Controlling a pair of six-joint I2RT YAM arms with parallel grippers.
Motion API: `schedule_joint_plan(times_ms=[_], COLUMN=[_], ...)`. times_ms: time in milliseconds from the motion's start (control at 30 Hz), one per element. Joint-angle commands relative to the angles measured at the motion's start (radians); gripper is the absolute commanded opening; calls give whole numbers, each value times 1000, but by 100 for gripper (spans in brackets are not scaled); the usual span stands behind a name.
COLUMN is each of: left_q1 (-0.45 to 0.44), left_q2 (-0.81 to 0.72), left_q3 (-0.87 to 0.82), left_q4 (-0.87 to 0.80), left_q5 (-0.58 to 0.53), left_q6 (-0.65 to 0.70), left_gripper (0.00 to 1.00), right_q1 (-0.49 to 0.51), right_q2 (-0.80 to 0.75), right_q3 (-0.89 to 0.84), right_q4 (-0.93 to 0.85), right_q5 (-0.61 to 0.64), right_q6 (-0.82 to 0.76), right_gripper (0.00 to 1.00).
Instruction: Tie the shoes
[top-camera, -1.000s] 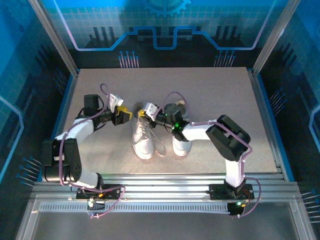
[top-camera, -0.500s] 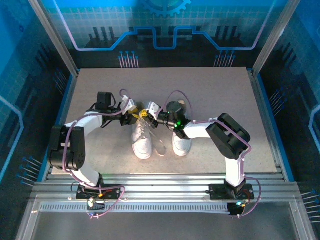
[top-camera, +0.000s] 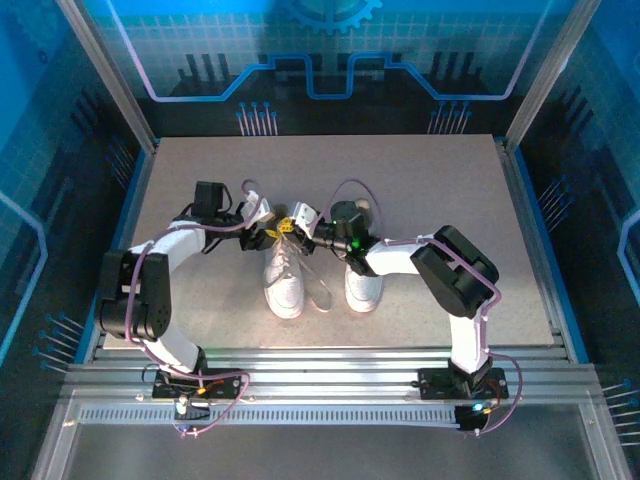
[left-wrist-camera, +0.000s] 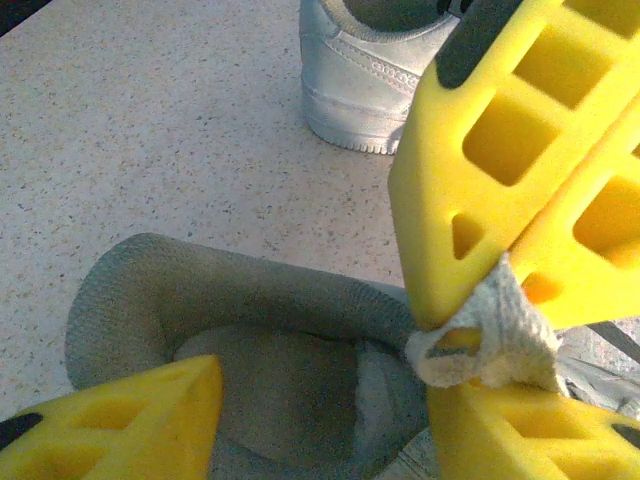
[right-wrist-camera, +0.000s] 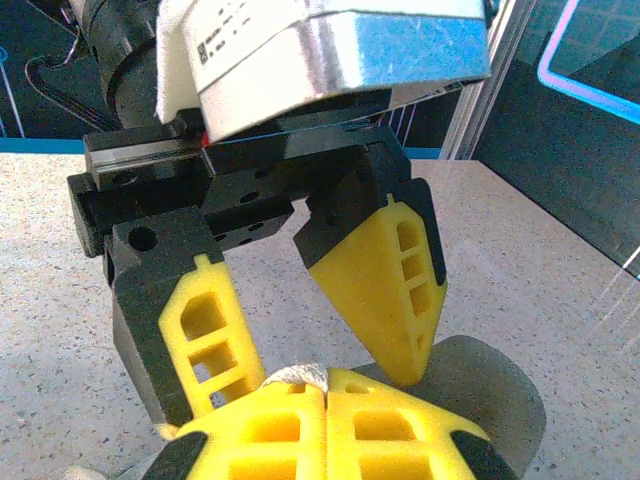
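Two white shoes stand side by side mid-table, the left shoe and the right shoe. My right gripper hovers over the left shoe's grey-lined opening, shut on a loop of white lace. That lace pokes up between its pressed fingertips. My left gripper faces it from the left and is open, its yellow fingers straddling the lace loop without touching it. In the left wrist view the right gripper fills the upper right, with the other shoe's heel beyond.
A loose lace strand lies on the speckled tabletop between the shoes. Metal frame posts and blue side walls enclose the table. Both arms crowd the space above the left shoe.
The left gripper swung right, from beside the left shoe to right against the right gripper and its lace. The right gripper stayed shut on the lace, almost still.
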Motion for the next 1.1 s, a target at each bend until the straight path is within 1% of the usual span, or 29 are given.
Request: schedule_joint_plan(times_ms=[0,233,367,400,500,567,633,667,767,833,967,1067], left_q1=[-27,-41,-41,-41,-41,-41,-40,-39,-29,-21,-11,-11], left_q2=[-24,-14,-27,-34,-65,-89,-118,-132,-175,-201,-238,-255], left_q3=[-16,-4,-11,-16,-32,-44,-58,-63,-87,-98,-115,-124], left_q4=[-15,10,7,7,7,8,8,7,0,-20,-37,-47], left_q5=[21,37,53,56,55,48,19,1,-57,-89,-105,-134], left_q6=[25,-4,-16,-20,-32,-44,-55,-58,-68,-68,-63,-64], left_gripper=[58,58,55,52,42,27,7,0,0,0,0,0], right_q1=[-12,-14,-15,-17,-21,-26,-31,-33,-43,-49,-58,-61], right_q2=[9,6,7,7,8,6,-4,-11,-37,-56,-91,-119], right_q3=[39,33,35,38,44,47,43,40,30,16,-16,-43], right_q4=[53,51,41,37,13,0,-12,-18,-40,-56,-68,-72], right_q5=[-19,-49,-61,-68,-85,-100,-103,-103,-103,-103,-104,-97], right_q6=[-9,-4,1,1,-1,2,3,5,6,1,-3,1], right_gripper=[0,0,0,0,0,0,0,0,8,17,20,29])
